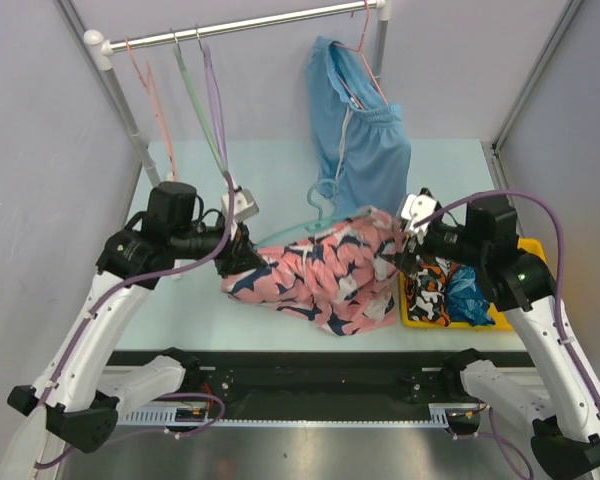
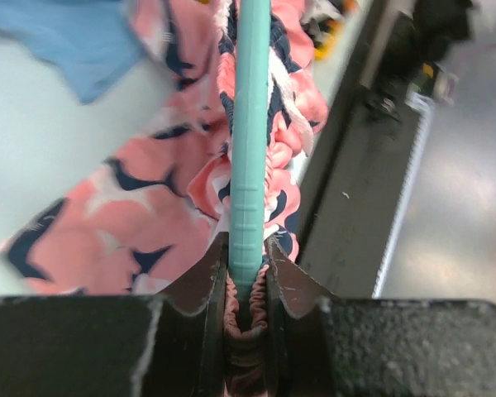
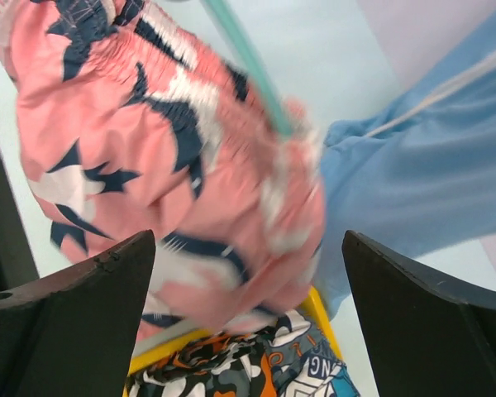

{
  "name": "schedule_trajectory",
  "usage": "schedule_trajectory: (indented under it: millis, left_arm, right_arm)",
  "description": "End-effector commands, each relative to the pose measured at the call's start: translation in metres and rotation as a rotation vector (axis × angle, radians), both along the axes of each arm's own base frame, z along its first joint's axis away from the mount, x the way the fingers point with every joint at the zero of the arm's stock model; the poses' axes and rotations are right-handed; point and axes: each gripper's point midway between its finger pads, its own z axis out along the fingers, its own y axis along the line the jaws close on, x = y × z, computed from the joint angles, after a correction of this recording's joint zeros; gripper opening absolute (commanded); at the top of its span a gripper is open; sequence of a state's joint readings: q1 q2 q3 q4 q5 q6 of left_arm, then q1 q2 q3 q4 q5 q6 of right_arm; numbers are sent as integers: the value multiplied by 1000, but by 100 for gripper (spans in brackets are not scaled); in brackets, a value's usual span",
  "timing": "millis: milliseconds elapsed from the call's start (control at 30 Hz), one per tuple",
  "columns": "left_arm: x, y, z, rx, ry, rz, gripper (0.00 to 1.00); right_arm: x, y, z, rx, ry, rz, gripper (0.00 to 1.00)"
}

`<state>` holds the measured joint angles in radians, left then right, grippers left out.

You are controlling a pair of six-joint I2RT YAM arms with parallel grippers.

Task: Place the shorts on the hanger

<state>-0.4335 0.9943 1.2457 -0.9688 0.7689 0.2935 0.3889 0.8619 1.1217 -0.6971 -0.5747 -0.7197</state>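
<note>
Shorts, soft pink fabric; left end effector pinching thin teal hanger with gathered waistband; right end effector wide.

Broken white lettering, unreadable, on patterned clothes

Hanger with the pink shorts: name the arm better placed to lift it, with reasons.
Probably left: the left pincer is clamped on the hanger and the shorts waistband, while the right pincer stands open, gripping nothing.
</note>
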Motion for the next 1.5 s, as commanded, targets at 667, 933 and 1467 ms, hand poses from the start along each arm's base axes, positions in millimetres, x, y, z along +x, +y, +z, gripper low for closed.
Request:
schedule_trajectory:
  millis: [667,933,1467]
  left_arm:
    - [101,43,131,-145,-161,879,0]
    - [136,33,187,-170,-324,992,0]
    - [204,8,237,-152,-525,1208,0]
  right_arm:
    - [64,-3,104,594,267,-286,90]
    - [60,-16,104,575,210,-331,91]
    - [58,-27,101,567,208,-368,92]
